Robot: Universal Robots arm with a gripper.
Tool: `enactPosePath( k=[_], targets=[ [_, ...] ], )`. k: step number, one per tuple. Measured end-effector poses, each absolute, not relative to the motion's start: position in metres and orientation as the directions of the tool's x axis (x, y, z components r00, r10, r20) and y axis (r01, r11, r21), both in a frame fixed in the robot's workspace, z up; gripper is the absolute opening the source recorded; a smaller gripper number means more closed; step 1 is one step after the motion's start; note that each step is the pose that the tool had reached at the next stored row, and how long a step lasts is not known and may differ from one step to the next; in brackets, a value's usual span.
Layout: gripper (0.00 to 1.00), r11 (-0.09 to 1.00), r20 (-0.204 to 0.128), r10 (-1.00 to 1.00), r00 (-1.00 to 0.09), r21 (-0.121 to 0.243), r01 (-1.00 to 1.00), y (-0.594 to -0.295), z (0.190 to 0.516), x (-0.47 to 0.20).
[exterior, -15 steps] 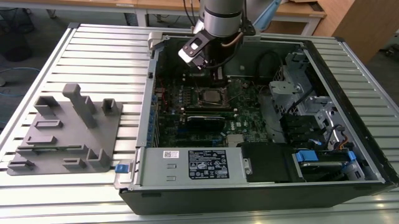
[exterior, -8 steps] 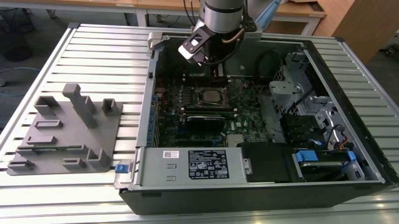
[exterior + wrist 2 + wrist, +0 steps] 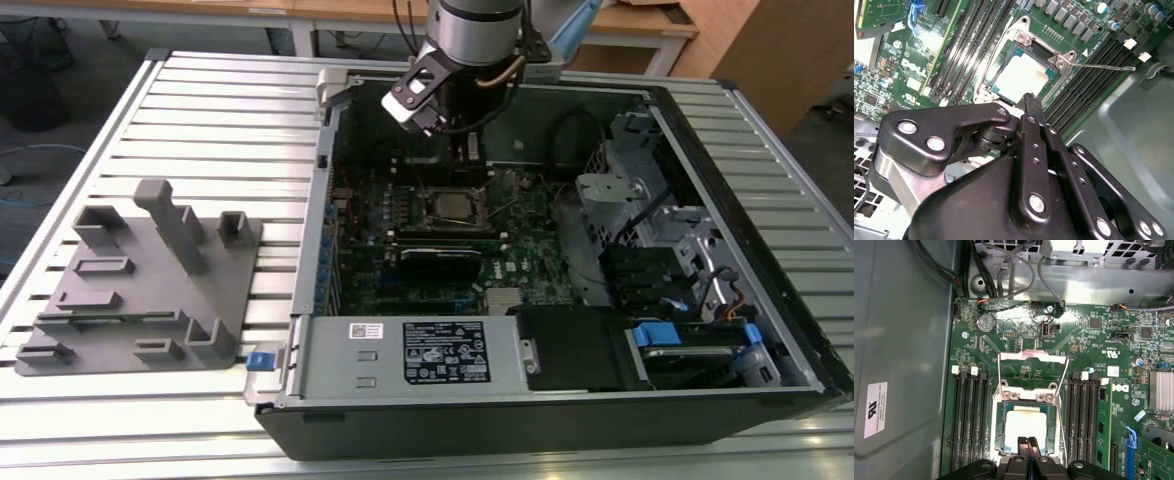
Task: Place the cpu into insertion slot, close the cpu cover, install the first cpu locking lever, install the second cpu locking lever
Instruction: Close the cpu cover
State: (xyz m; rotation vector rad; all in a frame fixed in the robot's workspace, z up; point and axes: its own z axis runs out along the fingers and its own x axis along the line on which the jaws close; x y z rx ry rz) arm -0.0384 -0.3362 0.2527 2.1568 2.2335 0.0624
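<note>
Over on the exterior view's left, a grey plastic fixture block (image 3: 140, 270) sits on the slatted metal table (image 3: 227, 110). Inside the open black computer case (image 3: 534, 400), step one looks done. The small flat square silver-topped cpu (image 3: 1025, 426) lies in the silvery-rimmed square insertion slot (image 3: 999, 435), mid green circuit board (image 3: 1019, 340). The thin silvery frame cpu cover (image 3: 1032, 354) looks flipped open and a thin wire locking lever (image 3: 1104, 66) sticks out loose, so I'd say three steps remain. The black tool (image 3: 1027, 444) hangs over the cpu's edge, fingers pinched together, holding nothing.
</note>
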Motion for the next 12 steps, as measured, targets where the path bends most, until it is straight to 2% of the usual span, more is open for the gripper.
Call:
enactPosePath(
  k=[12],
  targets=[
    [0.11, 0.035, 0.002, 0.999, -0.035, 0.054, 0.998, -0.3362, 0.2611, -0.0384]
  ],
)
